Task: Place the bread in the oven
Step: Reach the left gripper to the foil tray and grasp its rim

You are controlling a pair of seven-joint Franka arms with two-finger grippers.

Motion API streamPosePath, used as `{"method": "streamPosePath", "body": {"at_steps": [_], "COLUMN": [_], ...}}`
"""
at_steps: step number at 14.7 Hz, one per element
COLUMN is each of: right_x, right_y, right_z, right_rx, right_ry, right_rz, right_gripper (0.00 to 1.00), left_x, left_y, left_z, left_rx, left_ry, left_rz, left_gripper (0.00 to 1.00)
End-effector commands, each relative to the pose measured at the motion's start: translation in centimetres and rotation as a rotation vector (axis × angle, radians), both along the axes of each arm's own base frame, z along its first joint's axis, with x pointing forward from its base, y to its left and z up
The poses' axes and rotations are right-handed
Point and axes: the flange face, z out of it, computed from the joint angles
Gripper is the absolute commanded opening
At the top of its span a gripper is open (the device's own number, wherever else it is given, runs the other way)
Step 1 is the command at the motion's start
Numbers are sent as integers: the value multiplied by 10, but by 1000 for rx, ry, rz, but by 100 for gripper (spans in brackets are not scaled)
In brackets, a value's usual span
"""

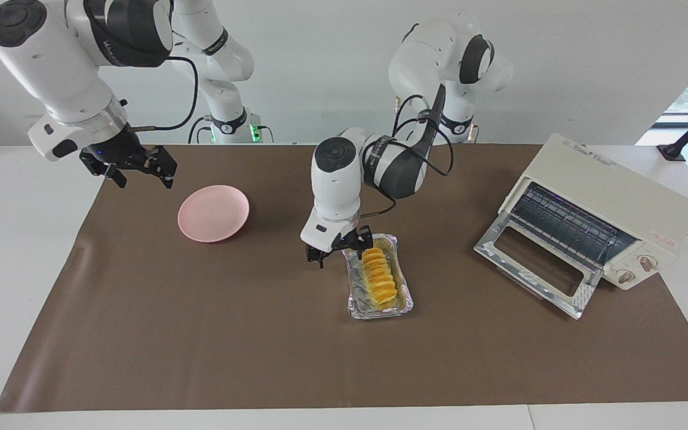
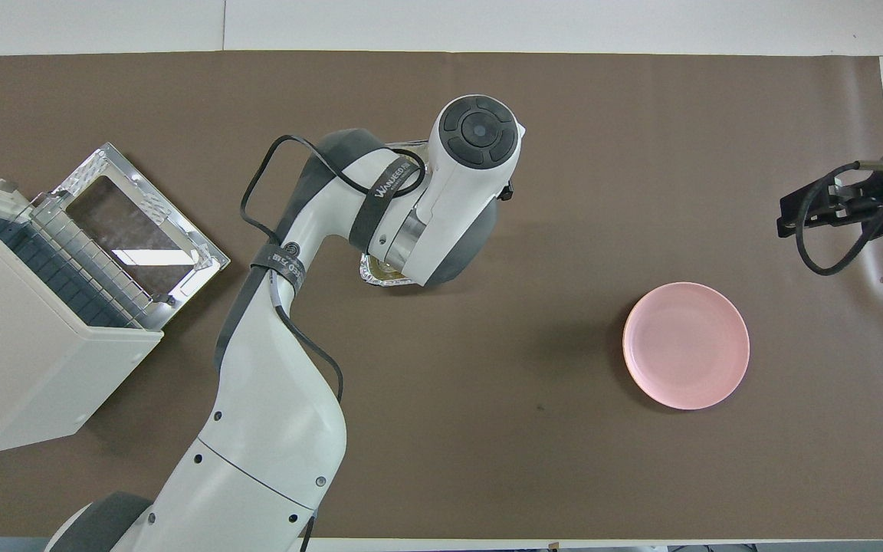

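Brown mat covers our white table, with the oven's door down and the bread not yet inside.

We see the oven at the left arm's end, its door lying flat on the mat and its rack bare. Toward the right arm's end sits a pink plate. Between plate and oven, mid-table, a foil tray holds the bread. Our left gripper hangs by the middle of the tray's long side, jaws spread, one finger by the loaf's middle; we cannot tell whether it touches. Our right gripper waits in the air over the mat's edge near the plate, jaws apart and holding nothing.
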Motion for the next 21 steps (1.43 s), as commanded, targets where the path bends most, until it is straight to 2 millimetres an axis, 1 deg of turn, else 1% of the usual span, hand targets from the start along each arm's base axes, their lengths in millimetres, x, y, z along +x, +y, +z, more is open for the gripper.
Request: {"method": "streamPosePath", "body": {"at_steps": [1, 4, 5, 6, 7, 8, 12, 13, 14, 15, 16, 18, 19, 21], "right_x": [-13, -10, -10, -10, -7, -3, -1, -1, -1, -1, -1, -3, -3, -3], "right_y": [-4, -6, -14, -29, -37, -39, -39, -38, -31, -30, -37, -56, -62, -64], "right_z": [-3, 1, 3, 5, 7, 10, 10, 10, 11, 11, 10, 10, 11, 10], "right_rx": [5, 0, -1, 0, 4, 3, 3, 1, 1, -1, -6, -9, -10, -11], "right_ry": [-12, -22, -27, -31, -58, -94, -106, -107, -108, -108, -106, -108, -111, -109], "right_rz": [1, 3, -16, -43, -61, -63, -62, -61, -49, -49, -61, -95, -104, -105], "right_gripper": [100, 100, 100, 100, 100, 100, 100, 100, 100, 100, 100, 100, 100, 100], "left_x": [3, -1, -3, -3, -4, -4, -5, -7, -8, -10, -12, -13, -13, -14], "left_y": [-1, -2, -4, -4, -5, -4, 0, -2, -1, -3, -4, -3, -2, -2], "left_z": [-14, -24, -23, -23, -22, -24, -35, -37, -38, -39, -42, -43, -43, -44], "left_rx": [-14, -7, -10, -11, -12, -13, -7, -5, -5, -7, -8, -6, -7, -5], "left_ry": [-11, 3, 5, 6, 5, 8, 22, 27, 30, 30, 37, 41, 40, 42], "left_rz": [14, 13, 11, 11, 10, 12, 15, 13, 15, 13, 15, 15, 15, 16], "left_gripper": [94, 81, 77, 73, 71, 70, 67, 65, 62, 59, 57, 50, 43, 24]}}
